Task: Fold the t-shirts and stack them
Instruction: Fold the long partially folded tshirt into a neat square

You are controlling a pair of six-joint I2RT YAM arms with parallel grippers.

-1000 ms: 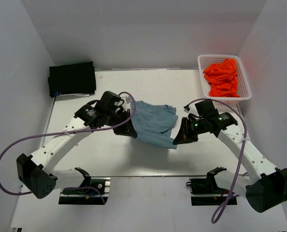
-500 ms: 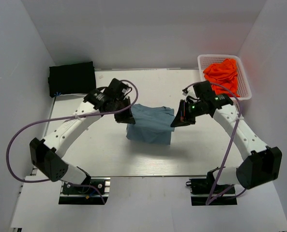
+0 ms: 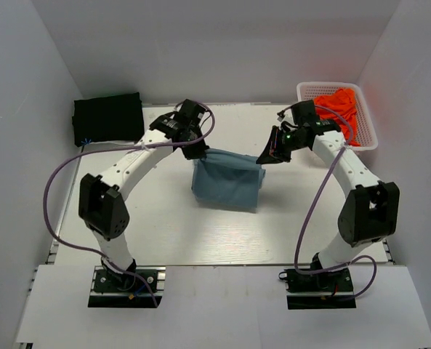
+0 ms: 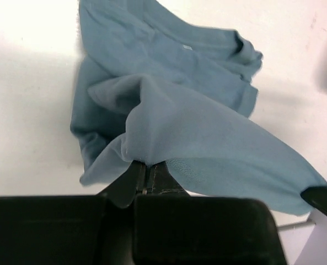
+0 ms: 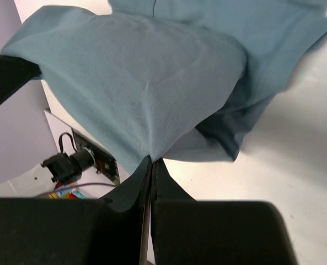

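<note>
- Slate-blue t-shirt (image 3: 226, 185) hangs between the two arms over the far half of the worktop (image 3: 164, 225), about midway between its left and right edges.
- Left arm (image 3: 131, 161): its jaws are closed tight on a pinch of the cloth at the shirt's upper left corner; the wrist view shows the fabric fanning out from the fingertips.
- Right arm (image 3: 344, 169): its jaws are likewise clamped on a pinch at the upper right corner.
- The key relation is that the held edge runs left to right, stretched from one pair of jaws to the other, and the rest of the shirt falls away from both towards the near edge.
- Neither arm is nearer; each has its own corner, so the two would need to travel together.
- The lower part looks loosely bunched where it meets the worktop, with a small white tag showing in the left wrist view.
- Judging from this, laying the shirt flat calls for lowering the held edge while keeping it spread, or the slack below will crease.
- Black t-shirts (image 3: 107, 118) lie folded at the far left corner, well apart from the blue one.
- Orange-red t-shirts (image 3: 335, 113) sit heaped in the white lattice basket (image 3: 300, 105) at the far right corner.
</note>
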